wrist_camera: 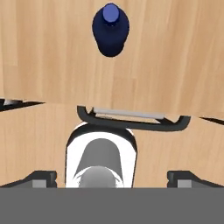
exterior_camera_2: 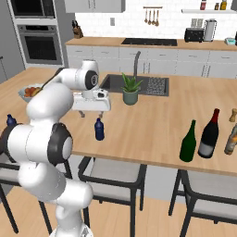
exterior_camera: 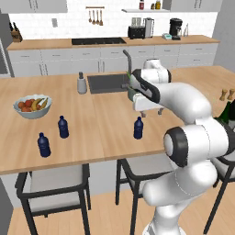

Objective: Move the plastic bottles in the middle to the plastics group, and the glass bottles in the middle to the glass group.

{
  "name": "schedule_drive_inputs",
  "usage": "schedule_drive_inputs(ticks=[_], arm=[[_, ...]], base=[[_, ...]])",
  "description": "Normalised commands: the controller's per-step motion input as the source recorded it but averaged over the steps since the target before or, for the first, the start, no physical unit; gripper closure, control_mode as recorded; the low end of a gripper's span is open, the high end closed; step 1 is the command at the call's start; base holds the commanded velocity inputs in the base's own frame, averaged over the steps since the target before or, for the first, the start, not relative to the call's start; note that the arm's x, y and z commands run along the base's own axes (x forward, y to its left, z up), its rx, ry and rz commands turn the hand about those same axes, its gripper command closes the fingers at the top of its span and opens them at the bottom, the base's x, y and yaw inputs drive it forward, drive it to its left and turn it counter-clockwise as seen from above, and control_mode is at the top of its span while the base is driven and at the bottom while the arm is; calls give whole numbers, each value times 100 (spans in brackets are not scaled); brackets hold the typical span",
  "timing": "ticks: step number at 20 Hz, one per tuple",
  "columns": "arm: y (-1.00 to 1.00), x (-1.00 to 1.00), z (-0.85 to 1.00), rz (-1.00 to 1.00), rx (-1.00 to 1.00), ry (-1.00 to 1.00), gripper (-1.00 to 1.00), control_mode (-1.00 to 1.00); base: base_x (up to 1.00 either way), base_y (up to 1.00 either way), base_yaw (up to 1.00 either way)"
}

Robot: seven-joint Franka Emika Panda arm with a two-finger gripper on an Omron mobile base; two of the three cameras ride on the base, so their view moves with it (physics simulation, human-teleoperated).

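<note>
While the claw (wrist_camera: pixel 111 179) gapes wide, a stubby dark-blue bottle (wrist_camera: pixel 110 30) stands on smooth wood.

I see my arm (exterior_camera: pixel 193 137) rising from the lower right of the left base view, bending at a dark elbow joint and reaching toward the frame's centre. In the right base view it climbs from the lower left to a wrist in the upper left, and the hand points down. My gripper (exterior_camera_2: pixel 92 114) hangs there with its 2 fingers (wrist_camera: pixel 41 178) spread wide at the bottom corners of the hand view, holding nothing.
</note>
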Motion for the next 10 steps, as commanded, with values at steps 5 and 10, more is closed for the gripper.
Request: schedule_drive_inputs(ticks=[5, 10], arm=[[15, 65, -9, 0, 0, 2, -100, -100], [2, 53, -27, 1, 0, -2, -100, -100]], base=[[0, 0, 0], [0, 0, 0]])
